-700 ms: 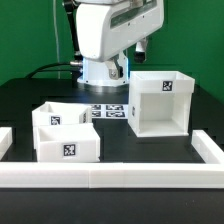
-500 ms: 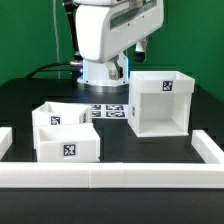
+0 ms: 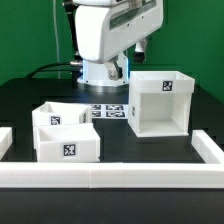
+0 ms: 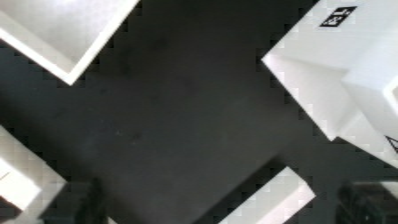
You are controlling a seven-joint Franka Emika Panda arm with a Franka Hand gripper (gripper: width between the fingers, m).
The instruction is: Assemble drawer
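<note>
The two-finger gripper (image 4: 210, 203) hangs above the black table (image 3: 116, 148), fingers spread apart and empty. On the exterior view's right a tall white open-fronted box (image 3: 158, 102) stands beside two low white open trays (image 3: 64, 132).

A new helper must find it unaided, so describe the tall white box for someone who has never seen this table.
Start at the black table. On the exterior view's right, beside the marker board, stands the tall white box. Unlike the two low open boxes on the exterior view's left, it stands alone and is clearly taller.
</note>
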